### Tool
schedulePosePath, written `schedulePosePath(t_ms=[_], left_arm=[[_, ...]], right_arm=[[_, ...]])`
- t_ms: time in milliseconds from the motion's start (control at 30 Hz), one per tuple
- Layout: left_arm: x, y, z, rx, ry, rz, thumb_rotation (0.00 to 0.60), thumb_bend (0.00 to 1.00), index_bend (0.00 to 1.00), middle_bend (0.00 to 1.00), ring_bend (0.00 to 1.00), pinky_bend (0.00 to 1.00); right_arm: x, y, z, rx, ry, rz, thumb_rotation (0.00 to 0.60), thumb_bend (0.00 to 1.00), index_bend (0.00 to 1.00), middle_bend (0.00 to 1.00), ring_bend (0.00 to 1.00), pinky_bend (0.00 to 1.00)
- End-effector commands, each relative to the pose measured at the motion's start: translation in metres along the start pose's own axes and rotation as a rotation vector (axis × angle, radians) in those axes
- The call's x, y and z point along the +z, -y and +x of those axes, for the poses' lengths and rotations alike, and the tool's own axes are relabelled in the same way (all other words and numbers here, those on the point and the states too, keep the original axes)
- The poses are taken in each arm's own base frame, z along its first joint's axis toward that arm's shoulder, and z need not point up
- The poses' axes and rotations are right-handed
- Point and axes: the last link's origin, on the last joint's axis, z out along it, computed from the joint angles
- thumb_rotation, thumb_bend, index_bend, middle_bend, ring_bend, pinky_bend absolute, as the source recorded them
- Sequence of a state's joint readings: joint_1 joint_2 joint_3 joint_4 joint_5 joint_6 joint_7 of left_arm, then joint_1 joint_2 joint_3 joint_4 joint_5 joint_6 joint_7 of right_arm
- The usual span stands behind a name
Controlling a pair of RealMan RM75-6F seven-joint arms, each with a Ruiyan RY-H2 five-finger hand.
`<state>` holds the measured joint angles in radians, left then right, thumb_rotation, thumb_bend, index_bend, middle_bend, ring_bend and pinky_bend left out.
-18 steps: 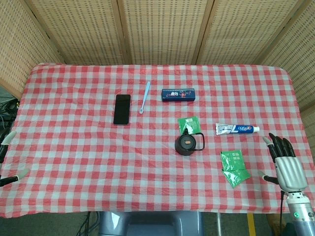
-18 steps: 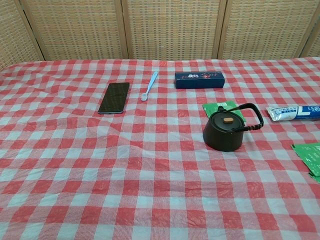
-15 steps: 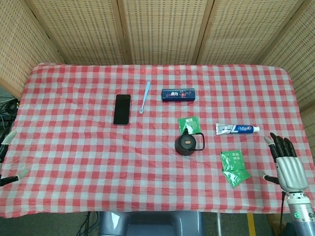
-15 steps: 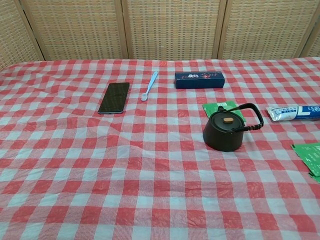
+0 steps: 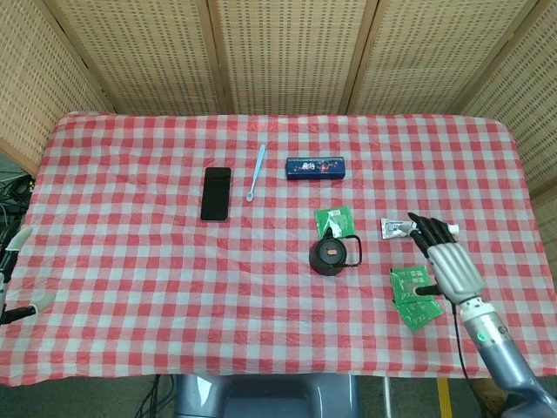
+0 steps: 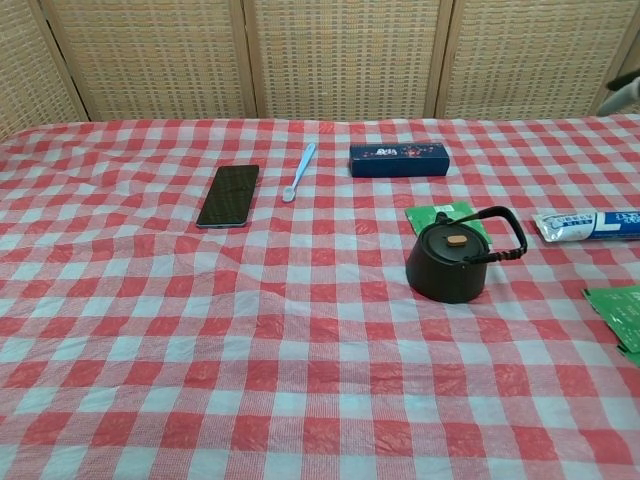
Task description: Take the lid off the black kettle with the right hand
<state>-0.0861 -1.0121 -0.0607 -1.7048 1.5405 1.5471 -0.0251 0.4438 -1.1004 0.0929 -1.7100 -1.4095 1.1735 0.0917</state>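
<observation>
The black kettle [image 5: 333, 254] [image 6: 455, 260] stands upright on the checked cloth right of centre, handle tipped to the right. Its lid [image 6: 452, 242], with a small tan knob, sits on it. My right hand [image 5: 446, 266] hovers to the kettle's right, over the green packets, with fingers spread and nothing held; it is well apart from the kettle. In the chest view only a tip of the right hand [image 6: 628, 84] shows at the top right edge. Just two fingertips of my left hand [image 5: 17, 270] show at the table's left edge, apart and empty.
A toothpaste tube [image 5: 413, 228] lies beneath the right hand's fingers. Green packets [image 5: 412, 296] lie under it, another green packet [image 5: 335, 219] behind the kettle. A blue box [image 5: 316, 166], a toothbrush [image 5: 256, 171] and a black phone [image 5: 216, 193] lie farther back left.
My right hand has swung in from the table's right edge, leftward, to hover over the green packets nearer the kettle. Kettle and left hand have barely moved.
</observation>
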Motion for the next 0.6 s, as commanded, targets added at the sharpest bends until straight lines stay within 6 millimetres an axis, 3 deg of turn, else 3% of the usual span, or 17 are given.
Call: schedulePosePath(t_ms=[33, 133, 233, 400, 600], left_arm=[[0.002, 0.002, -0.002, -0.005, 0.003, 0.003, 0.6, 0.0, 0.0, 0.0, 0.0, 0.0], [0.006, 0.005, -0.003, -0.001, 0.004, 0.015, 0.6, 0.0, 0.0, 0.0, 0.0, 0.0], [0.007, 0.007, -0.003, 0.001, 0.005, 0.021, 0.6, 0.0, 0.0, 0.0, 0.0, 0.0], [0.009, 0.01, -0.004, 0.001, 0.009, 0.029, 0.6, 0.0, 0.0, 0.0, 0.0, 0.0], [0.01, 0.01, -0.006, 0.005, 0.015, 0.031, 0.6, 0.0, 0.0, 0.0, 0.0, 0.0]], right_arm=[[0.051, 0.044, 0.013, 0.024, 0.04, 0.038, 0.6, 0.22, 0.42, 0.0, 0.0, 0.0], [0.076, 0.065, 0.002, 0.031, 0.083, 0.035, 0.6, 0.32, 0.44, 0.0, 0.0, 0.0], [0.091, 0.076, -0.011, 0.021, 0.107, 0.013, 0.6, 0.36, 0.44, 0.0, 0.0, 0.0], [0.103, 0.083, -0.039, -0.021, 0.156, -0.018, 0.6, 0.43, 0.46, 0.0, 0.0, 0.0], [0.108, 0.085, -0.056, -0.059, 0.177, -0.032, 0.6, 0.49, 0.48, 0.0, 0.0, 0.0]])
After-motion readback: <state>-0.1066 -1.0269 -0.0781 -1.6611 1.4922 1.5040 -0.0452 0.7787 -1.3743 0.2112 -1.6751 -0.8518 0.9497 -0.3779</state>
